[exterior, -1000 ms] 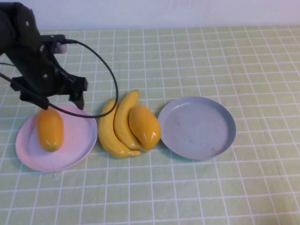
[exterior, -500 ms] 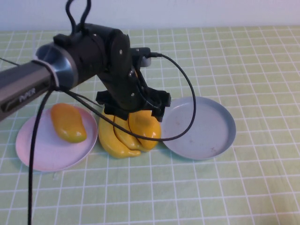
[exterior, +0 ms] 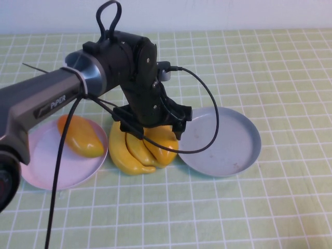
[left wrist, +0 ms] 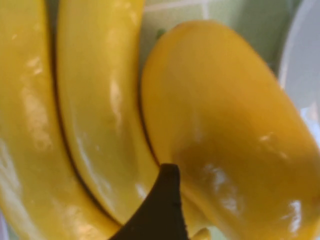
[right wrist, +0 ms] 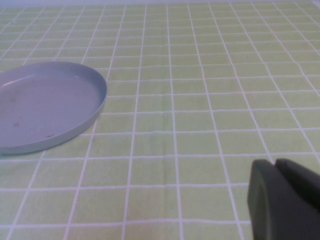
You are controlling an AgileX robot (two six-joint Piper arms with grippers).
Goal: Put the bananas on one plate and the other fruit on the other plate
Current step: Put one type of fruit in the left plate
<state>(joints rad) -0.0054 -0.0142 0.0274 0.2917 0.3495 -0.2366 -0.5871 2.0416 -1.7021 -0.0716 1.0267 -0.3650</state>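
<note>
moved: left claw (exterior: 154,136) now lower over counter mango (exterior: 162,143), fingers spread
done: one mango (exterior: 82,136) on pink plate (exterior: 36,171)
left: bananas (exterior: 127,153) to grey plate (exterior: 228,148)
right claw (right wrist: 285,200): closed, parked at lower right

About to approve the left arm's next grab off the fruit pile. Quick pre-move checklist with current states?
1. Left gripper directly over the second mango: ok.
2. Left gripper open over the mango: ok.
3. Bananas lean against that mango, may shift: not ok.
4. First mango already on pink plate, room beside it: ok.
5. Grey-blue plate holds nothing: ok.
6. Right gripper shut, low over the tablecloth, away from the pile: ok.
</note>
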